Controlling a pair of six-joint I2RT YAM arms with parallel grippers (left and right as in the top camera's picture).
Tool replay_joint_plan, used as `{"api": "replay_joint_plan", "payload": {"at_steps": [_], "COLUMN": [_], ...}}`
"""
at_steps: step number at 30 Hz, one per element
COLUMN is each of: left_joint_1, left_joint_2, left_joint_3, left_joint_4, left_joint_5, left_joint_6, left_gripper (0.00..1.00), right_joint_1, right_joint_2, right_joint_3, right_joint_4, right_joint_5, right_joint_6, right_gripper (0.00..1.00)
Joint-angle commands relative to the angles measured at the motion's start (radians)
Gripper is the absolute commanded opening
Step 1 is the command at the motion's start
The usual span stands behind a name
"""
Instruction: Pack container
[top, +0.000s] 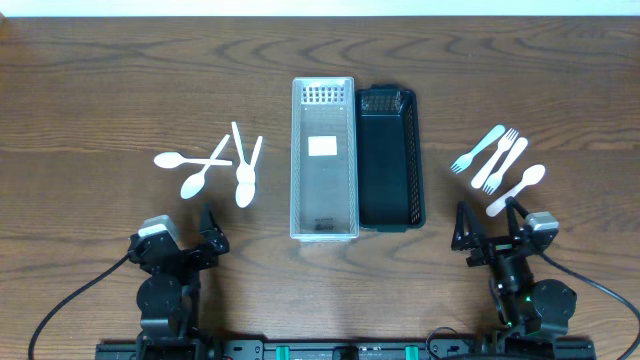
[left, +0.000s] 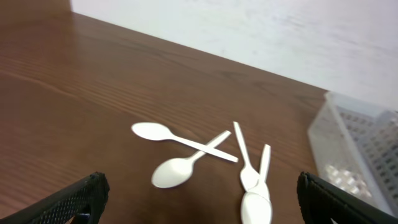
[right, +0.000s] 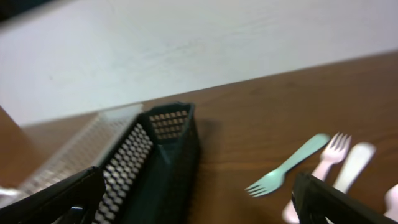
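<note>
I'm sitting right at the start here, and as far as I'm seeing, nothing is packed yet. The clear tray (top: 323, 190) and the black tray (top: 390, 170) are lying side by side, touching, in the middle of the table (top: 100, 80). Both are looking empty of cutlery, apart from a pale label in the clear one. Four spoons (top: 244, 190) are lying loose on the left, two of them crossing, well apart from the trays. The forks (top: 500, 165) are fanning out on the right, with one spoon among them. I'm holding my left gripper (top: 180, 240) on the near side of the spoons, fingers spread wide and pinching nothing. My right gripper (top: 488, 238) is waiting just near of the forks, also spread and empty. So I'm judging that all the packing is lying ahead of me, with every piece waiting to go in.
</note>
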Motion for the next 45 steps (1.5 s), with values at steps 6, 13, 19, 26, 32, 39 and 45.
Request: {"api": "replay_joint_plan", "payload": {"at_steps": [6, 13, 19, 26, 32, 39, 45], "left_joint_1": [0.004, 0.004, 0.004, 0.004, 0.004, 0.004, 0.004], "left_joint_2": [0.009, 0.231, 0.556, 0.893, 1.128, 1.244, 1.293], "left_joint_3": [0.018, 0.195, 0.415, 0.725, 0.893, 0.912, 0.912], "left_joint_4": [-0.009, -0.076, -0.111, -0.173, -0.210, -0.255, -0.258], "left_joint_5": [0.302, 0.296, 0.247, 0.161, 0.145, 0.145, 0.145], "left_joint_6": [0.002, 0.023, 0.098, 0.135, 0.135, 0.134, 0.134], "left_gripper": [0.98, 0.98, 0.98, 0.98, 0.98, 0.98, 0.98], "right_joint_1": [0.007, 0.007, 0.007, -0.002, -0.096, -0.204, -0.250], "right_joint_2": [0.011, 0.169, 0.508, 1.003, 1.427, 1.692, 1.827], "right_joint_3": [0.012, 0.230, 0.597, 1.001, 1.264, 1.322, 1.322], "right_joint_4": [-0.004, -0.213, -0.513, -0.772, -0.889, -0.870, -0.863], "right_joint_5": [-0.166, -0.158, 0.049, 0.366, 0.398, 0.266, 0.285], "right_joint_6": [0.211, 0.077, -0.098, -0.101, -0.101, -0.086, 0.008], "right_gripper": [0.99, 0.99, 0.99, 0.99, 0.99, 0.84, 0.71]}}
